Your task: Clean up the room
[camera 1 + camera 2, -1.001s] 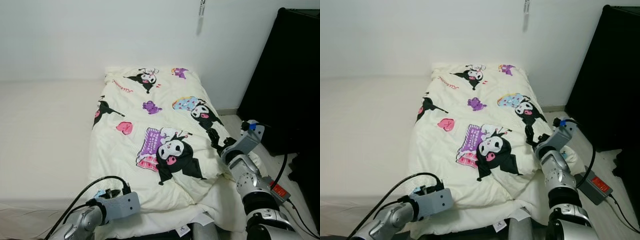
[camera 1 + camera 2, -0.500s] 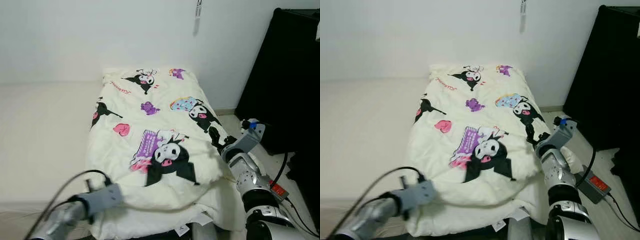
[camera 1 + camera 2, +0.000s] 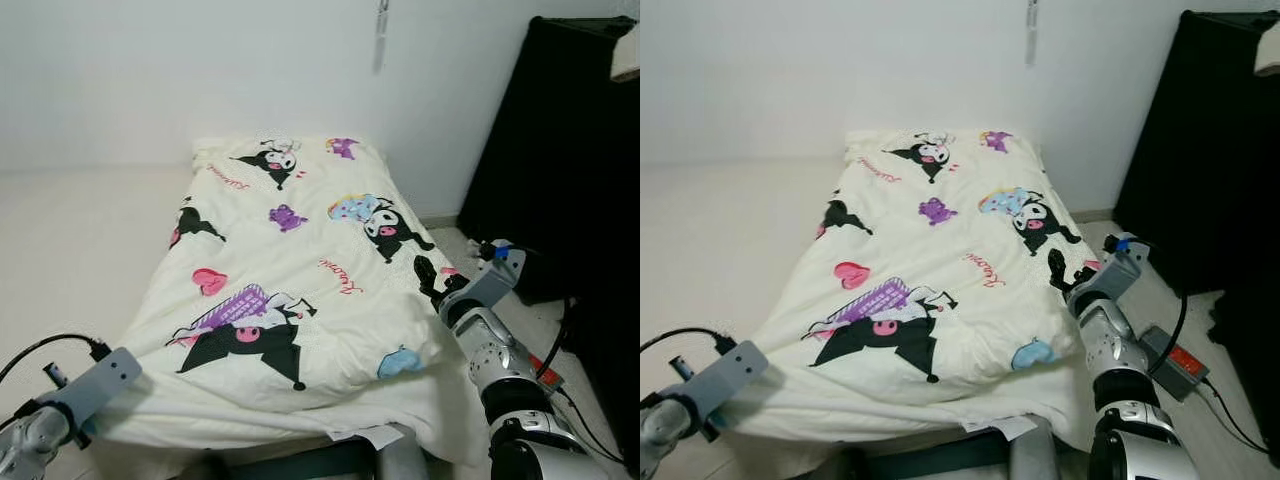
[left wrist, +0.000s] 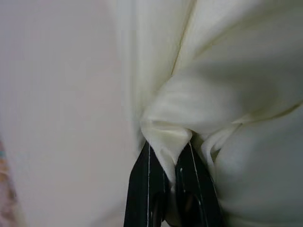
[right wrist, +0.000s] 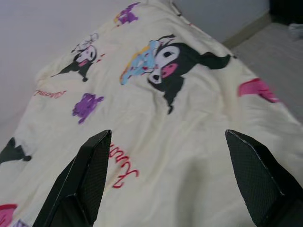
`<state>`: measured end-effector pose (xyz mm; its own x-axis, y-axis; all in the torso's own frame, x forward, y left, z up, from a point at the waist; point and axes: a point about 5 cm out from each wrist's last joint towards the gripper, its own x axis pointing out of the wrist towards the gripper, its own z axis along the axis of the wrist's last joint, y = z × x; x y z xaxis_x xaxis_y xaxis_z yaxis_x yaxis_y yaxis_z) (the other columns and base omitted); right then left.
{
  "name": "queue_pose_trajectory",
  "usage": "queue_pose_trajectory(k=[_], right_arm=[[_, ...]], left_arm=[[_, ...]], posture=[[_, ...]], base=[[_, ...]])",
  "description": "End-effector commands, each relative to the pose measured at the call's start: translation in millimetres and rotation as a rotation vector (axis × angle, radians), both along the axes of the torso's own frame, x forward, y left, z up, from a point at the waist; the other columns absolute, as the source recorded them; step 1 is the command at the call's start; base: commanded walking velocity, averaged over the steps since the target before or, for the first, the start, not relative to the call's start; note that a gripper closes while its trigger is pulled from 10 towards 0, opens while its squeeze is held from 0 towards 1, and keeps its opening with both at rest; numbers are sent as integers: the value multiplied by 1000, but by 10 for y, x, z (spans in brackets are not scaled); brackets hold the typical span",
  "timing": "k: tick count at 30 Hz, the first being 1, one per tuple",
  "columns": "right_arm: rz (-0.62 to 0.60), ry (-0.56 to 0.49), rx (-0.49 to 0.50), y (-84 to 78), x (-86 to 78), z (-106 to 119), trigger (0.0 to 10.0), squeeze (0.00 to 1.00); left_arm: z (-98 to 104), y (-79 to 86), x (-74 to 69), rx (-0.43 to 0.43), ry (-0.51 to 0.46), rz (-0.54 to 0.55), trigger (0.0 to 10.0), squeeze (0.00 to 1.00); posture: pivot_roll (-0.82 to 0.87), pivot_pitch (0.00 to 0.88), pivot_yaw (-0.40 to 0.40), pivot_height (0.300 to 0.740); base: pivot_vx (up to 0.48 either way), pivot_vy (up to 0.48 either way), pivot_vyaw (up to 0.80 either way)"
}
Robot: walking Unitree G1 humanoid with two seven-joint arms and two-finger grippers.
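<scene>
The quilt (image 3: pixel 290 270) lies spread over the bed, its near corner at 7 o'clock pinched tight in the left gripper (image 4: pixel 170 163). The right gripper (image 5: pixel 165 184) hovers spread wide over the 4 o'clock edge — apparently not touching. Step in hand: straightening the quilt. Next, likely — pull the corner flat, then release.

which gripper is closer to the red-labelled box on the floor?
Right. The right gripper hovers open over the blanket's right edge, just above the box. The left gripper pinches the blanket's far left corner.
</scene>
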<state>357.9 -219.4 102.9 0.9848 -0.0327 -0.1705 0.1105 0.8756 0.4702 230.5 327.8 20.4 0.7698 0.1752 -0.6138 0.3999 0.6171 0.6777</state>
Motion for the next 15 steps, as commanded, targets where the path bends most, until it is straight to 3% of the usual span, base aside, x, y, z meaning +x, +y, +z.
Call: queue_pose_trajectory(k=[1, 4, 5, 7, 9, 10, 15], right_arm=[[1, 22, -15, 11, -7, -41, 10000, 0], [0, 38, -23, -3, -23, -70, 10000, 0], [0, 38, -23, -3, -23, -70, 10000, 0], [-3, 55, -31, -20, -42, -103, 10000, 0], [-3, 55, -31, -20, -42, -103, 10000, 0], [-6, 63, -34, -32, -51, -120, 10000, 0], [-6, 66, -34, -34, -50, -122, 10000, 0]], left_arm=[[-346, 54, -415, -57, 252, 83, 10000, 0], [-635, -141, -750, -175, 485, 34, 10000, 0], [-635, -141, -750, -175, 485, 34, 10000, 0], [-767, -210, -984, -216, 609, 33, 10000, 0], [-767, -210, -984, -216, 609, 33, 10000, 0], [-824, -205, -1118, -215, 680, 51, 10000, 0], [-838, -173, -1170, -192, 699, 57, 10000, 0]], posture=[[8, 14, 1, 546], [4, 17, 1, 546], [4, 17, 1, 546], [3, 20, 1, 546], [3, 20, 1, 546], [3, 20, 1, 546], [3, 20, 1, 546]], base=[[0, 0, 0], [0, 0, 0], [0, 0, 0], [0, 0, 0], [0, 0, 0], [0, 0, 0], [0, 0, 0]])
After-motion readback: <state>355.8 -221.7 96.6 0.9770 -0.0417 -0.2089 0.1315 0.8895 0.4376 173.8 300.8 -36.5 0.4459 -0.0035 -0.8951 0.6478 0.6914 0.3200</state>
